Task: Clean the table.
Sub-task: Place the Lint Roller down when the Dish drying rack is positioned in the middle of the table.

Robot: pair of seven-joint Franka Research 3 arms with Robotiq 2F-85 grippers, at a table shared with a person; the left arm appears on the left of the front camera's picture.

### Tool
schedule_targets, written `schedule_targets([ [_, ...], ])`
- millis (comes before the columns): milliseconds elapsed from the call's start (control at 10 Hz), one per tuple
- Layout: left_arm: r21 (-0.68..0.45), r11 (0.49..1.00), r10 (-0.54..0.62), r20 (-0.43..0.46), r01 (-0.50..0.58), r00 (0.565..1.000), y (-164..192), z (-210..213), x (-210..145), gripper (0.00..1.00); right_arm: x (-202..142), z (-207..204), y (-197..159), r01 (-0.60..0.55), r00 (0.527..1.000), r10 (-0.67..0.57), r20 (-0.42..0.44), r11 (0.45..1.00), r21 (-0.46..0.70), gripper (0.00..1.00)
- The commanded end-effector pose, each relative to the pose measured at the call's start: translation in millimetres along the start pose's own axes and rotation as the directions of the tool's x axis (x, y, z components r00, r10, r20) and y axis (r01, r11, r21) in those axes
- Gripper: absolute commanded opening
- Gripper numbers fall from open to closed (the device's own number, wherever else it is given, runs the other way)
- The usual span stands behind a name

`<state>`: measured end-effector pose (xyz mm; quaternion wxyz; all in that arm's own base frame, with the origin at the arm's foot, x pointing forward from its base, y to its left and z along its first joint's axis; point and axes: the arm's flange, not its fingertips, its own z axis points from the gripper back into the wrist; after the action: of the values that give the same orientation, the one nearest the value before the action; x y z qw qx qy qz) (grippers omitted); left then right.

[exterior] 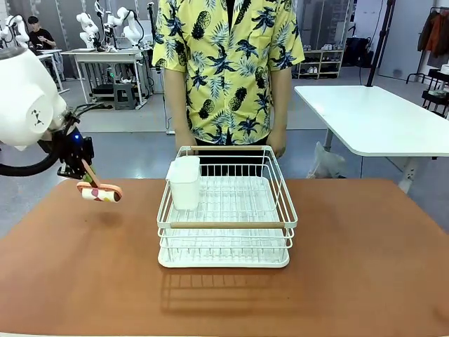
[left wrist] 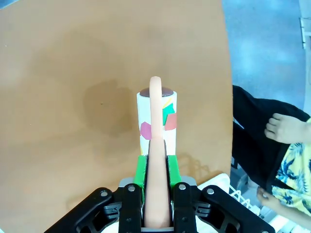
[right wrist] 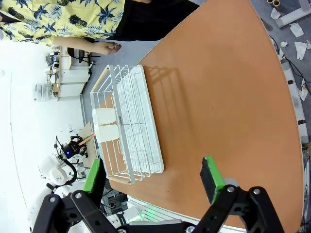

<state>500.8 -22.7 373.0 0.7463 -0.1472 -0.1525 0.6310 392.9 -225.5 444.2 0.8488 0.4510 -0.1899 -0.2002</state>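
Observation:
The reddish-brown table (exterior: pixel 351 239) carries a white wire dish rack (exterior: pixel 228 225) at its middle. At the far left, my left gripper (exterior: pixel 85 172) is shut on the peach handle of a small roller (exterior: pixel 99 192) with a white drum and coloured patches. In the left wrist view the green pads (left wrist: pixel 140 170) clamp the handle, and the roller's drum (left wrist: pixel 156 119) hangs a little above the table (left wrist: pixel 73 73), over its own shadow. My right gripper (right wrist: pixel 151 177) is open with nothing between its fingers, high above the table (right wrist: pixel 218 97) and apart from the rack (right wrist: pixel 129 126).
A white plastic holder (exterior: pixel 185 181) hangs on the rack's left rim. A person in a yellow patterned shirt (exterior: pixel 228 63) stands at the far edge behind the rack, one hand (left wrist: pixel 282 128) by the table's edge. A white-topped table (exterior: pixel 372 116) stands back right.

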Motion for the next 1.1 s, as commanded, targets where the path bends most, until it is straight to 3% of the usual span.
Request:
schedule_targets([
  [0,-0.018,0.999,0.041,-0.003,-0.041,0.999,-1.0,-10.7,-2.6,0.21,-1.1,1.5,1.7,-0.001,1.0,0.001,0.002,1.0,0.016,1.0],
  [600,0.019,0.998,0.063,0.026,-0.064,0.998,5.9,-19.4,-2.8,0.21,-1.1,1.5,1.7,-0.001,1.0,0.001,0.002,1.0,0.016,1.0],
  [800,0.034,0.998,0.056,0.016,-0.056,0.998,6.2,-19.4,-4.6,0.56,-1.1,1.5,1.7,-0.001,1.0,0.001,0.002,1.0,0.016,1.0],
  [900,0.048,0.997,0.052,0.013,-0.053,0.999,7.0,-19.6,-4.7,0.82,-1.1,1.5,1.7,-0.001,1.0,0.001,0.002,1.0,0.016,1.0],
  [1000,0.058,0.997,0.048,0.017,-0.049,0.999,8.0,-18.6,-4.7,1.0,-1.1,1.5,1.7,-0.001,1.0,0.001,0.002,1.0,0.016,1.0],
])
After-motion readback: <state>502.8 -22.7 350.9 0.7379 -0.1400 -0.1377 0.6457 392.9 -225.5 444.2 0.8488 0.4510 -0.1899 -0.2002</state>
